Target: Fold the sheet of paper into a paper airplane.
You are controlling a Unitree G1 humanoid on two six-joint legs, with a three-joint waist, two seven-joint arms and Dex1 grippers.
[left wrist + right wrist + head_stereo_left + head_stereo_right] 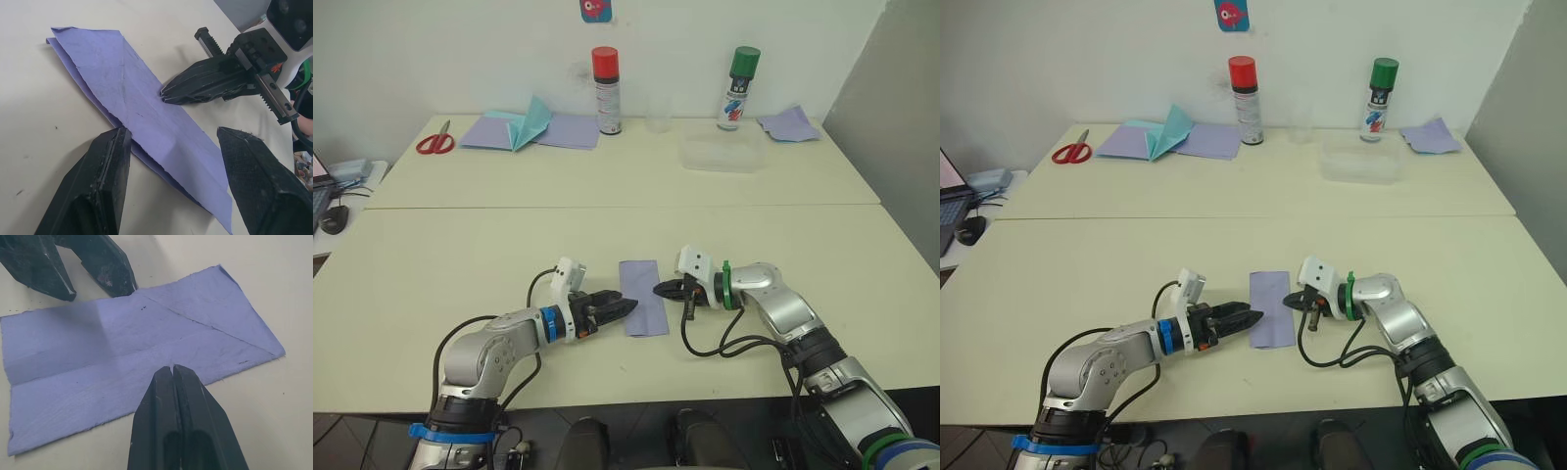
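The sheet of paper (642,297) lies flat on the near tabletop (460,264), folded into a narrow strip, between the two hands. Diagonal creases run across its top face, and along one long edge a lower layer peeks out; how many layers lie beneath I can't make out.

The left hand (171,147) is released, its two black fingers (95,181) spread wide at the strip's left edge. One fingertip sits right at the paper's edge, the other hangs above it; whether either truly presses down is hard to tell. The right hand (172,368) is clenched on nothing, fingers pressed together into one point that rests on the strip's right edge, about midway along it.

On the far tabletop sit red-handled scissors (436,142), a teal folded paper (532,120) lying on flat lavender sheets (570,129), a red-capped spray can (606,90), a green-capped spray can (739,87), a clear plastic tray (722,154) that is faint against the surface, and another lavender sheet (789,123). At the left edge are a mouse (334,218) and part of a laptop.
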